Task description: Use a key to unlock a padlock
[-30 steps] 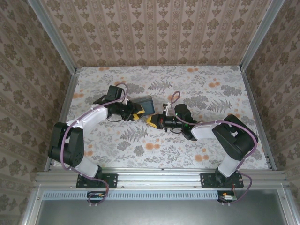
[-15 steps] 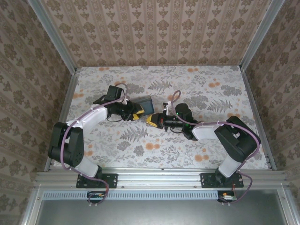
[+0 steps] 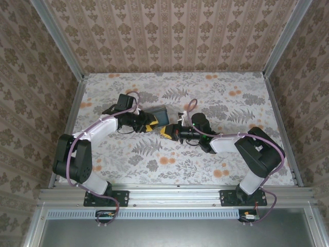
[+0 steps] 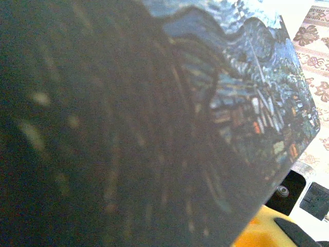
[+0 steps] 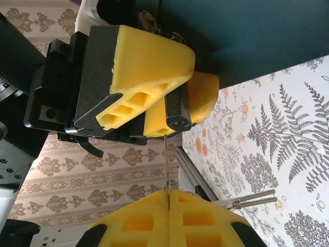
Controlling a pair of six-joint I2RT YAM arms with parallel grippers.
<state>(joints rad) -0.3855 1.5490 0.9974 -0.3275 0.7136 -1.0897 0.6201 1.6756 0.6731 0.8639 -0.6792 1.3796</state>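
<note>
Overhead, left gripper (image 3: 150, 125) at blue box (image 3: 160, 114); close-up, right gripper (image 5: 168, 194) pinches key (image 5: 167, 167).

Your two arms match: the left arm (image 3: 100, 126) and the right arm (image 3: 223, 143) each pair glossy white link shells with chunky black joint housings. A lavender cable (image 3: 69, 172) loops loosely along each one, and black base plates (image 3: 105, 197) sit under them. The fingers (image 5: 133, 222) are bright yellow wedges with rectangular cut-outs, fixed to black mounts. On the other arm's mount you can see small round screw holes.
</note>
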